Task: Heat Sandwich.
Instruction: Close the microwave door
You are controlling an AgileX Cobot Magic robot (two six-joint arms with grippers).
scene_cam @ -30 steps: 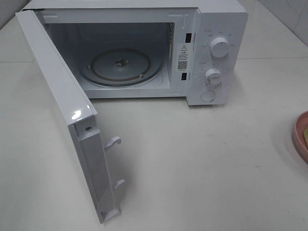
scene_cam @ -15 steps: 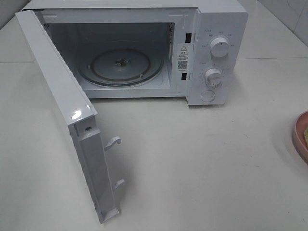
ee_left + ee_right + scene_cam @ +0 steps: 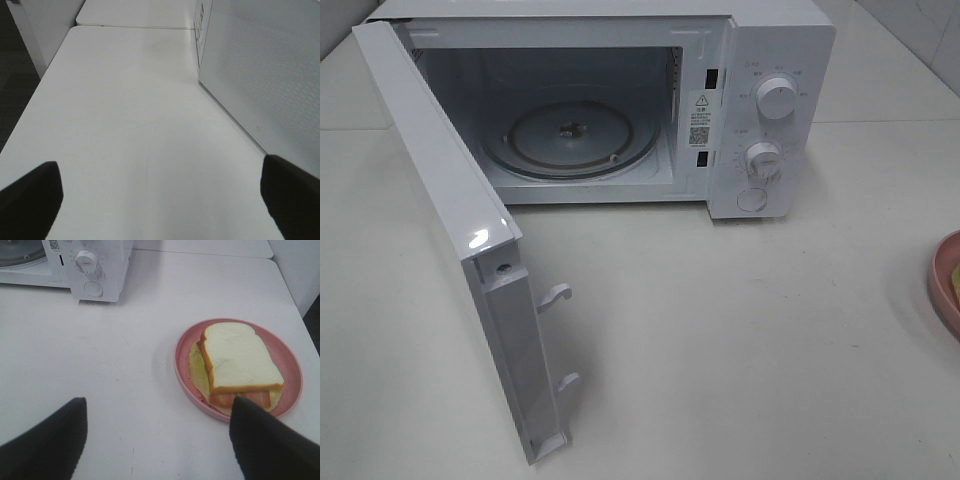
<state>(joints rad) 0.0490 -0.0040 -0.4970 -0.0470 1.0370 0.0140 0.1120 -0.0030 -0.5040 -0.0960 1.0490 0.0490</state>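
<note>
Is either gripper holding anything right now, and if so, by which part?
Nothing is held. The left gripper is open over bare table; the right gripper is open, short of the sandwich on its pink plate.

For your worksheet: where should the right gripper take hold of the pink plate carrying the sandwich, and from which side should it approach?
Probably the plate's bare raised rim on the side facing the right gripper, approached low across the table. The sandwich fills most of the plate, leaving that rim free, and the open jaws already face it.
</note>
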